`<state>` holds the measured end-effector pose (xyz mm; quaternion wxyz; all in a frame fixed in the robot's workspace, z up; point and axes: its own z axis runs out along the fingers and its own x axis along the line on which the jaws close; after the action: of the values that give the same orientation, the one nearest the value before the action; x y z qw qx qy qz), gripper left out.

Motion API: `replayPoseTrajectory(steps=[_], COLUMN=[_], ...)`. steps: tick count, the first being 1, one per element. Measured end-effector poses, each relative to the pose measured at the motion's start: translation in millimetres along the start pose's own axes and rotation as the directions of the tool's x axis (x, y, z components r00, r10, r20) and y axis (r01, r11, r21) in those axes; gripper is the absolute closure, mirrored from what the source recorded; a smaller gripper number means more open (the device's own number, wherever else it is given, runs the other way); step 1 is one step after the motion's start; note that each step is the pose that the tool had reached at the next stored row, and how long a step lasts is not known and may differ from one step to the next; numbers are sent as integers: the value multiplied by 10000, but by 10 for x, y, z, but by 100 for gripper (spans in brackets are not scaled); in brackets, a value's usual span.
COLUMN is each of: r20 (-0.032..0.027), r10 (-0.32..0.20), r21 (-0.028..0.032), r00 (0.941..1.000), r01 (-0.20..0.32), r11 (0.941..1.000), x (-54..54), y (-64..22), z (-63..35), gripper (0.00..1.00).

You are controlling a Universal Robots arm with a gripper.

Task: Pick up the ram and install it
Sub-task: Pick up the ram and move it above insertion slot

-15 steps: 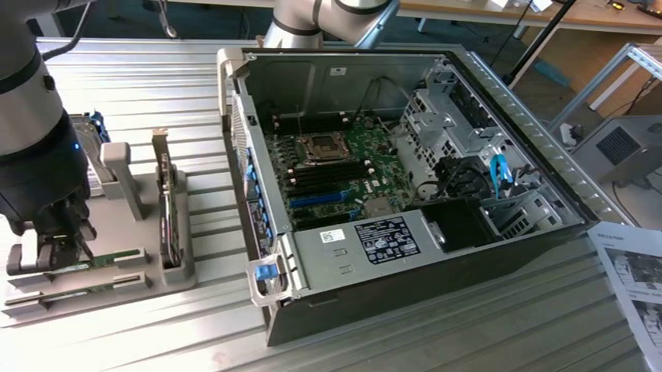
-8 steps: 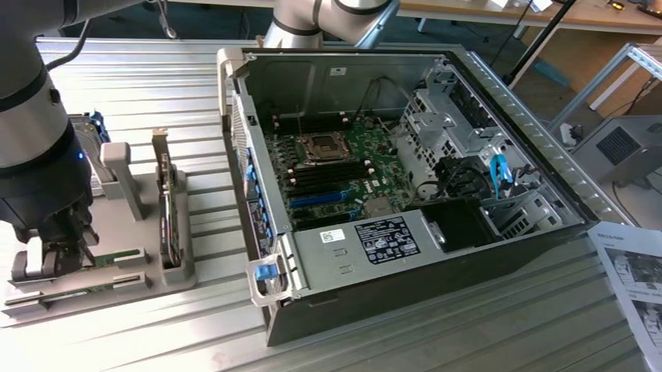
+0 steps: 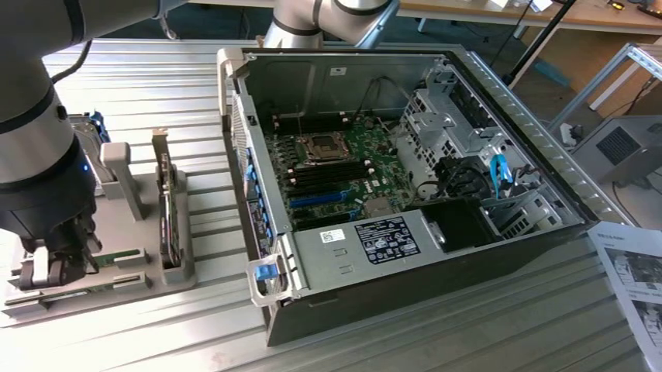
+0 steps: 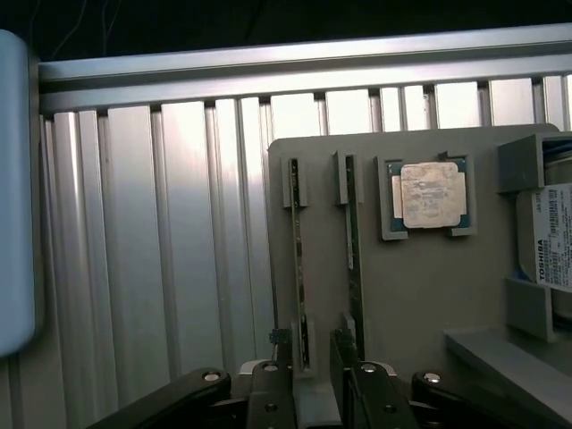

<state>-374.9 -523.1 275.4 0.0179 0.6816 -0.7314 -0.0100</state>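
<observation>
Green and thin, the ram [image 4: 300, 268] stands on its long edge in a slot of the grey holder tray [image 4: 420, 295], and we see it unlifted. Its twin stick [image 4: 355, 259] stands just beside it in the neighbouring slot, and the square silver processor [image 4: 433, 194] lies flat in a pocket a little further along. We find the claw [image 4: 313, 393] low over one end of the ram, its fingers [image 4: 268, 398] parted with the stick's end between them, gripping nothing. A hard drive [image 4: 554, 246] sits at the tray's edge. In the exterior view the claw [image 3: 52, 267] hangs over the tray on the ribbed metal worktop [image 3: 155, 93], well apart from the open computer case [image 3: 486, 101] and its motherboard [image 3: 342, 167].
</observation>
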Motion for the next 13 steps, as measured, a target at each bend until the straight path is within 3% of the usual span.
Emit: replayPoseTrajectory(steps=[13], r20=[0], r10=[0], r21=[-6], r00=[10000], r01=[0], r11=[10000], x=[46], y=[-9], z=[133], gripper=[69])
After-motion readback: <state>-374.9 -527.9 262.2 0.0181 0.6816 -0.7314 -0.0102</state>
